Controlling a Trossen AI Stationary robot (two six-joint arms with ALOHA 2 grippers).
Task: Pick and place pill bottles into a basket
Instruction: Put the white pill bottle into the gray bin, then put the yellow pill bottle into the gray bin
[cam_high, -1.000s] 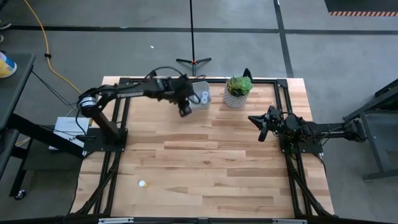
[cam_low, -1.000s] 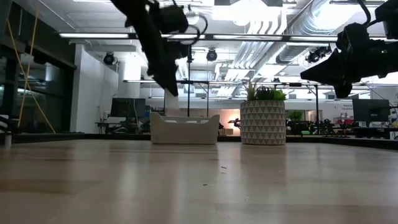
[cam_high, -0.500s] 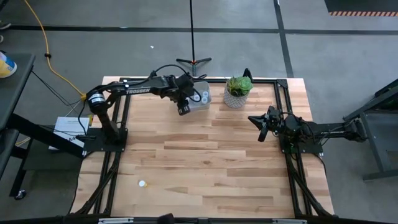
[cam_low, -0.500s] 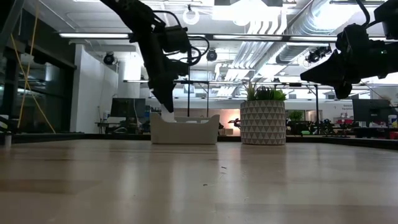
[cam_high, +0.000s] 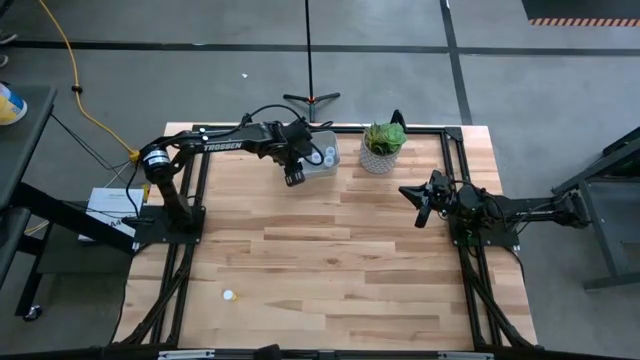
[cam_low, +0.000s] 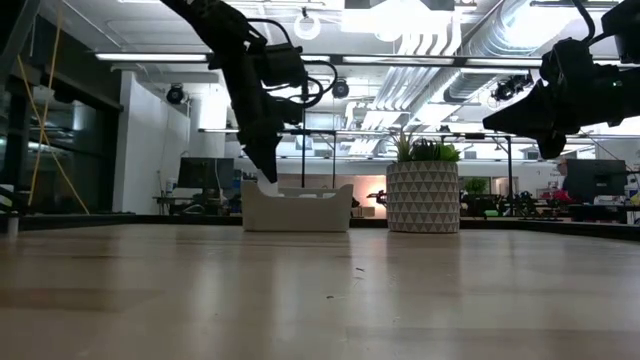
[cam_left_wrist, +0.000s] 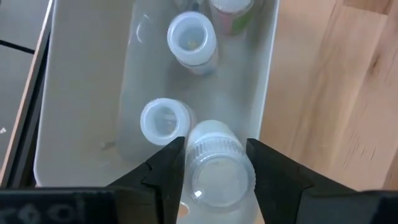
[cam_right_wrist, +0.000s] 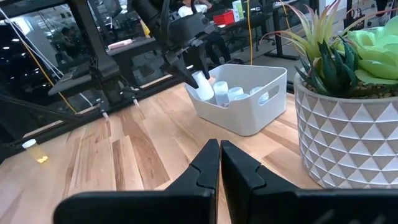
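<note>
The basket (cam_high: 323, 156) is a pale bin at the table's far edge, beside the plant. It holds a few white pill bottles (cam_left_wrist: 189, 38), which stand on its floor. My left gripper (cam_high: 293, 177) hangs at the basket's near left corner, holding another pill bottle (cam_left_wrist: 216, 169); it also shows in the low view (cam_low: 266, 176). One more pill bottle (cam_high: 229, 296) stands on the table near the front left. My right gripper (cam_high: 421, 212) is shut and empty, raised over the table's right side. My left gripper pinches the pill bottle between its two fingers (cam_left_wrist: 166, 167), one on each side of the bottle just below its ribbed cap (cam_left_wrist: 214, 149). The fingers slant down from the table's left. The bottle (cam_right_wrist: 200, 82) is tilted and lifted clear, at the basket's rim beside the bottles inside.
A green plant in a white patterned pot (cam_high: 382, 146) stands just right of the basket. Black frame rails (cam_high: 190, 215) run along the table's left and right sides. Bare wood lies across the middle and front (cam_high: 330, 270).
My left gripper has gone down with the pill bottle toward the basket's near left corner, opening slightly but still holding it. Most of the drop came in the first half second; since then it has barely moved.
</note>
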